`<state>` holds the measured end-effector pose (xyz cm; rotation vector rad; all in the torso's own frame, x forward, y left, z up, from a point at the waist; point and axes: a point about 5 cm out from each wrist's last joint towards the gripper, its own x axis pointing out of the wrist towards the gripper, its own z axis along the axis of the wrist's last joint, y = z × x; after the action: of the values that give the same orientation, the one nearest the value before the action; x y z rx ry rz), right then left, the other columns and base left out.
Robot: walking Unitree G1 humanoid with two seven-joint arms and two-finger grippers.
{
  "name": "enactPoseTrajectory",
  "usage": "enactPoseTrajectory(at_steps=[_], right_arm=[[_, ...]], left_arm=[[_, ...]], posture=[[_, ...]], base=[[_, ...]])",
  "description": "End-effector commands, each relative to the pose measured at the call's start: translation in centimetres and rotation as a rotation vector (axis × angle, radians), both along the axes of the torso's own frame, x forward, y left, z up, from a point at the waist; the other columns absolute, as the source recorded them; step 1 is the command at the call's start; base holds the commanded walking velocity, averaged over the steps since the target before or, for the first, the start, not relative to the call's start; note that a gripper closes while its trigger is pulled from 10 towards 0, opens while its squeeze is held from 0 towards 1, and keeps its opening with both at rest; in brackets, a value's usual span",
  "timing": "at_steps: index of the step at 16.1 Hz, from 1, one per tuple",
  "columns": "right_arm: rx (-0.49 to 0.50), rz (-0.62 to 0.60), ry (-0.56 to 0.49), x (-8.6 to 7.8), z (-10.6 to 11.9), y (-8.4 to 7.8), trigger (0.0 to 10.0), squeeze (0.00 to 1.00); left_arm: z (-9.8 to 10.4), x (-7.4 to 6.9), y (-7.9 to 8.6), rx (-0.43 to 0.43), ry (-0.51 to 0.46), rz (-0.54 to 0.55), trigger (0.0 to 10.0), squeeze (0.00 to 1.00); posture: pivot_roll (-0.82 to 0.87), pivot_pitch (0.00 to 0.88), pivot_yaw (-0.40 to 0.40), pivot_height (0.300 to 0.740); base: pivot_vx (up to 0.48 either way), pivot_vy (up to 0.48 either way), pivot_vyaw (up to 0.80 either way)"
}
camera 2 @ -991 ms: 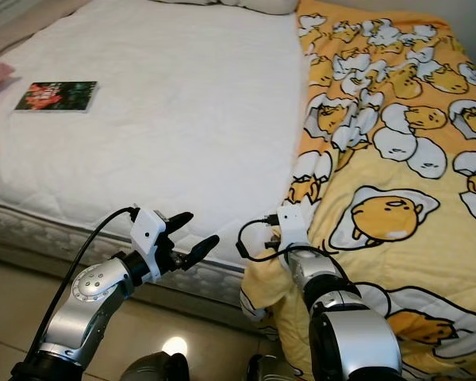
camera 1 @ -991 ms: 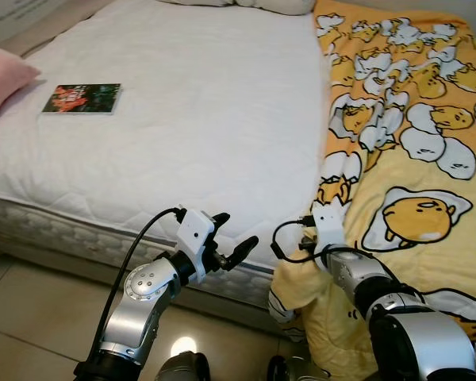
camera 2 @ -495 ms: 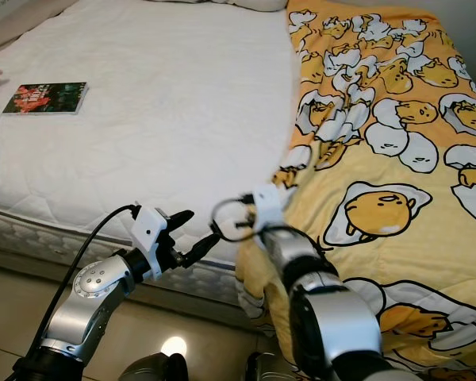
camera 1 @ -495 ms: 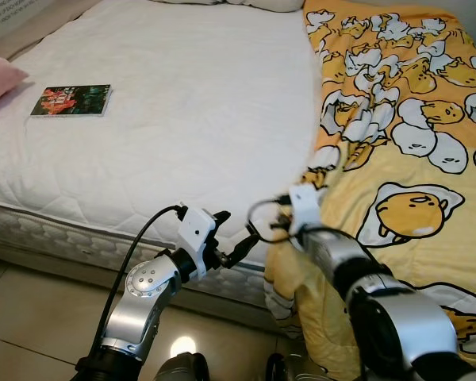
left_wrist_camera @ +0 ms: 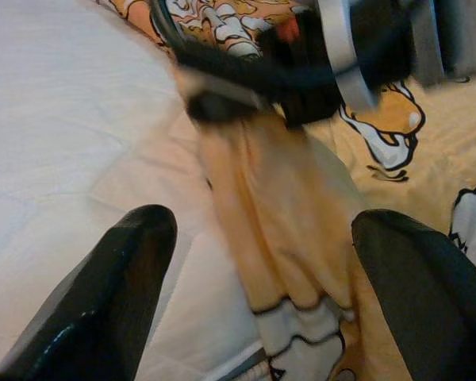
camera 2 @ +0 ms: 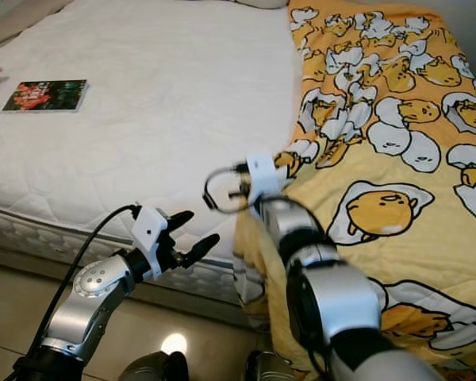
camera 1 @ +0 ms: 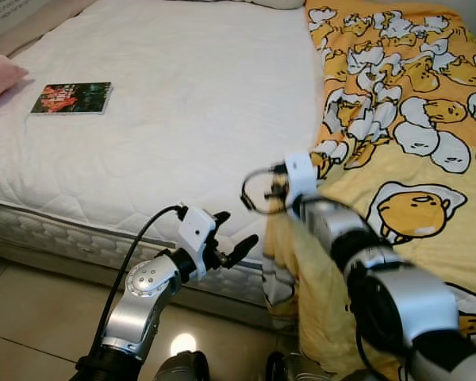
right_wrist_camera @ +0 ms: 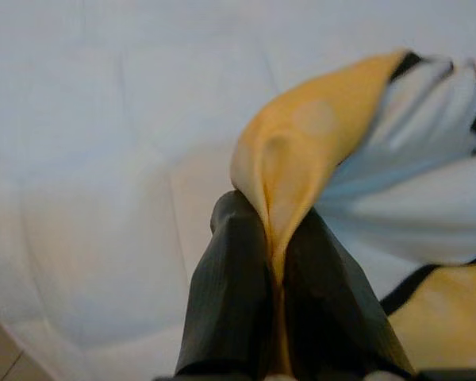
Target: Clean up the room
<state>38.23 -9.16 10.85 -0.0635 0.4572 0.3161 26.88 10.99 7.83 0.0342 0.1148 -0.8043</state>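
The right gripper (right_wrist_camera: 274,313) pinches only a thin fold of the yellow cartoon-egg blanket (camera 1: 404,159) at its corner just beside the white quilted mattress (camera 1: 174,119), so a hard pull could slip it free, while the left gripper (camera 1: 232,238) hovers open nearby.

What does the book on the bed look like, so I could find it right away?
Start at the big white mattress with the yellow egg-cartoon blanket covering its right side. Go to the bare white part on the far left, near a pink pillow. The book lies flat there, small, with a dark green and red cover, the one dark thing on the white.
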Motion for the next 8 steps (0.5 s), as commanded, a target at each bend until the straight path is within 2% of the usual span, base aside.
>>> enactPoseTrajectory(at_steps=[1,5,6,8], right_arm=[[0.028,0.017,-0.105,1.2,2.9,0.7,0.0,0.0],[0.11,0.12,-0.224,2.2,7.8,4.4,0.0,0.0],[0.122,0.127,-0.232,2.2,8.2,4.7,0.0,0.0],[0.162,0.165,-0.294,2.5,10.7,6.1,0.0,0.0]], left_arm=[[-0.1,0.0,0.0,0.016,0.003,-0.005,10.0,0.0],[-0.1,0.1,0.0,0.012,0.0,0.007,10.0,0.0],[-0.1,0.1,0.0,0.012,0.0,0.007,10.0,0.0],[-0.2,0.1,-0.2,0.009,0.0,0.007,10.0,0.0]], posture=[[0.05,0.101,-0.03,0.74],[0.05,0.094,-0.046,0.74],[0.05,0.094,-0.046,0.74],[0.05,0.087,-0.055,0.74]], base=[[0.0,0.0,0.0],[0.0,0.0,0.0],[0.0,0.0,0.0],[0.0,0.0,0.0]])
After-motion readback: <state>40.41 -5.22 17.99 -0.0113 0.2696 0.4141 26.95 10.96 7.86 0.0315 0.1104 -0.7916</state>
